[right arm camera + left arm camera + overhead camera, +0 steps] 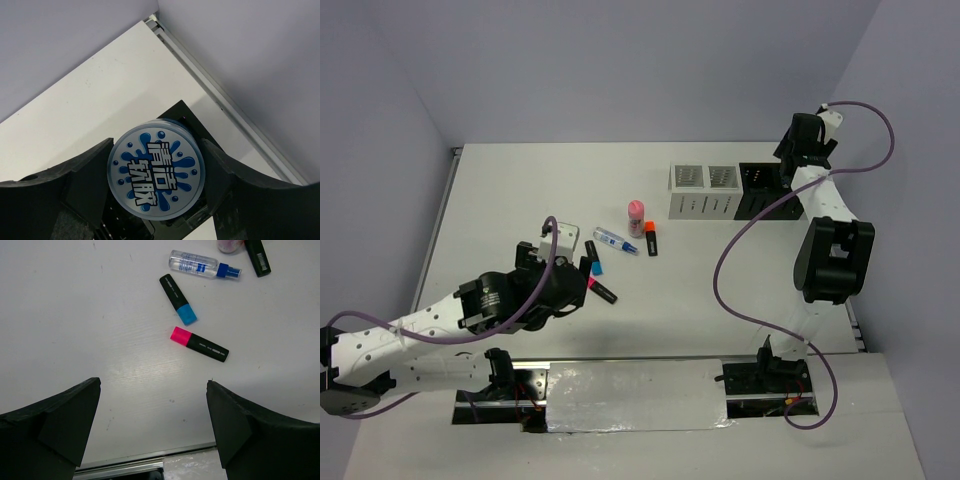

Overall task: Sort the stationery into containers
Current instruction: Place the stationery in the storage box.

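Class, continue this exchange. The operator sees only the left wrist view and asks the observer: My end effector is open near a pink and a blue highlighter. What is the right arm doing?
Observer: The right end effector holds a round blue and white tub above a black box.
Operator: Where are the other boxes?
Observer: Two white boxes stand in that row, left of the black box.
Operator: What colour caps the highlighter at my top edge?
Observer: Orange.
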`<state>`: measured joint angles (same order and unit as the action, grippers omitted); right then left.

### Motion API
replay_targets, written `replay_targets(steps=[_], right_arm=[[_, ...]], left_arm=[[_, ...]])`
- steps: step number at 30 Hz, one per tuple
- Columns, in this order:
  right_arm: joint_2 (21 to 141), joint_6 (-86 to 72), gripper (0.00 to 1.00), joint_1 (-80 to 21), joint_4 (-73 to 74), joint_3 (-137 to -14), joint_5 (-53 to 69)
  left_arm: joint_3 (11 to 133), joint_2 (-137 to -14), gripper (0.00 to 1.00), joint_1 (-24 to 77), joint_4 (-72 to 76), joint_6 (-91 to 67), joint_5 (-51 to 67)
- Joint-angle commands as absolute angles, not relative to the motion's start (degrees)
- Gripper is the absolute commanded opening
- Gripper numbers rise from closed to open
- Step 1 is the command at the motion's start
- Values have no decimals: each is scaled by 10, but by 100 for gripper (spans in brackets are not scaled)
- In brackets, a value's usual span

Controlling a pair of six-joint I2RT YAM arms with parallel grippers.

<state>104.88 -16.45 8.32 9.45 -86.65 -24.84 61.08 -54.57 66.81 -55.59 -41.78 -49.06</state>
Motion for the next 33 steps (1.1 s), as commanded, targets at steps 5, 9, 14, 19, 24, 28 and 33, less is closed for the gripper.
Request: replay_targets(steps=[5,9,14,19,24,28,33], right_arm=[[1025,-178,5,94,76,-856,-274],[1008,-178,5,96,62,-831,-270],[1010,-185,6,97,69,-828,-260],[1015,-192,31,98,71,-824,-240],[1029,-197,81,98,97,-849,-229],[1048,-197,100,99,128,-880,-223],[1042,-199,100,100,140,-889,-214]], left_arm=[[606,-544,99,668,-550,-409,-494],[606,-545,99,668,-550,-408,-493],[606,-546,99,668,-550,-409,-493],[606,-547,99,668,-549,-408,-490],[606,-548,99,668,-551,-409,-493],[606,-548,99,668,-552,-410,-494],[606,-548,99,668,-554,-414,-498]])
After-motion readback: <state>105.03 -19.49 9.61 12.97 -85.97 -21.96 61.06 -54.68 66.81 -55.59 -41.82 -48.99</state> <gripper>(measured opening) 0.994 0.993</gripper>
